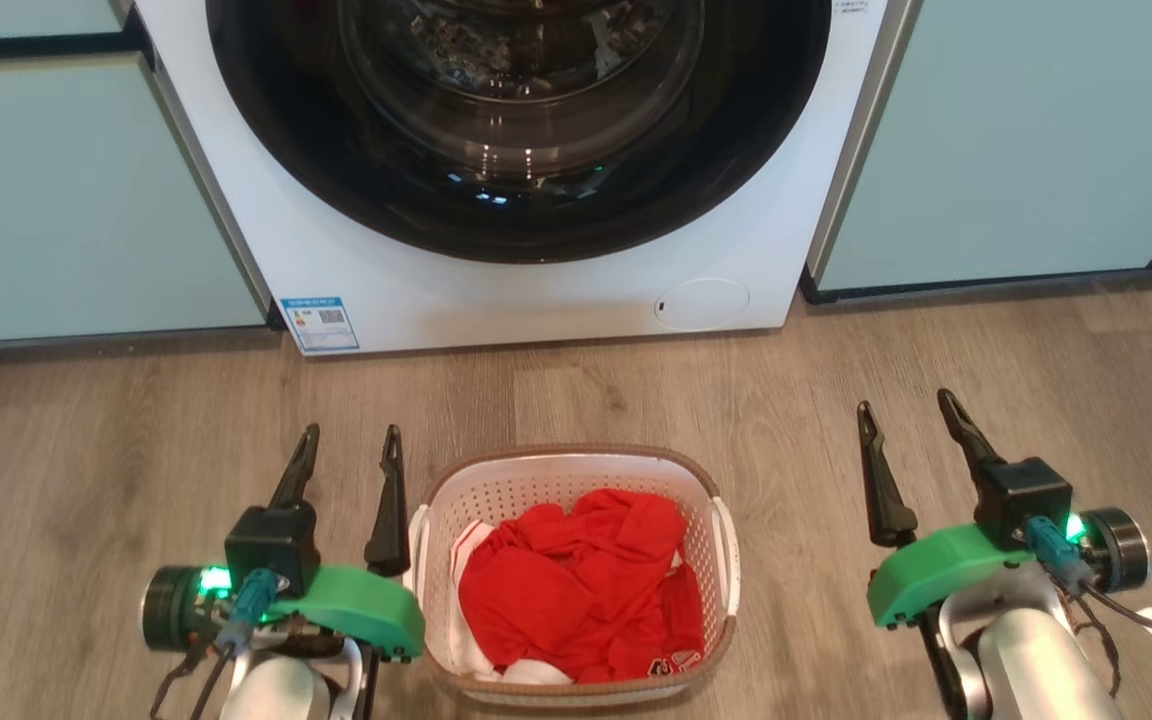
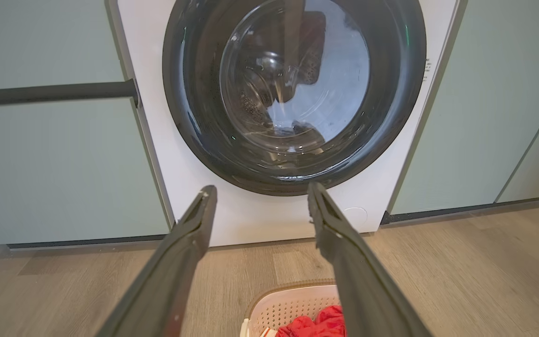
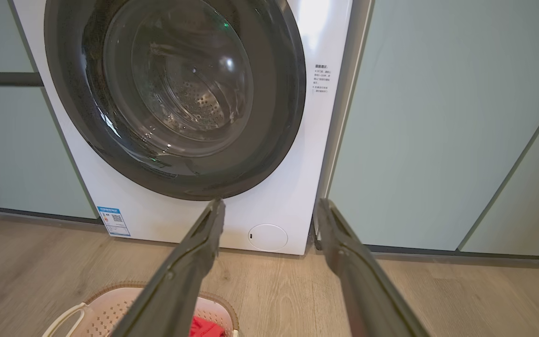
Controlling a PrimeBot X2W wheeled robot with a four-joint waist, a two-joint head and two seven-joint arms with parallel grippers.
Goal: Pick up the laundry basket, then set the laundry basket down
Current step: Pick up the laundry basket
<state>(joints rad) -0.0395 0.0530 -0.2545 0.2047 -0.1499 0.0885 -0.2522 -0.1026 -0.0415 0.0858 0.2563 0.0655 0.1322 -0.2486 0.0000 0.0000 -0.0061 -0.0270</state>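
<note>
Ground: floor (image 1: 136,420) of pale wood-look planks, running from the near edge to the far wall units.

Near centre: laundry basket (image 1: 516,495), standing on the floor between the two arms. White perforated walls, brown woven-look rim, white side handles. Contents: crumpled red garment (image 1: 576,590) lying over some white cloth (image 1: 466,560).

Near left: left tool (image 1: 353,432), just beside the basket's left handle; contact cannot be told. Two long dark fingers spread apart, pointing far, nothing between them.

Near right: right tool (image 1: 905,402), well apart from the basket. Fingers spread apart, pointing far, nothing between them.

Far centre: washing machine (image 1: 536,300), white front-loader, with a round glass door (image 1: 521,100) in a dark ring. Blue label (image 1: 319,323) at the lower left of its front, round cap (image 1: 701,303) at the lower right.

Far left and far right: cabinets (image 1: 56,200), pale green fronts, flanking the machine.
</note>
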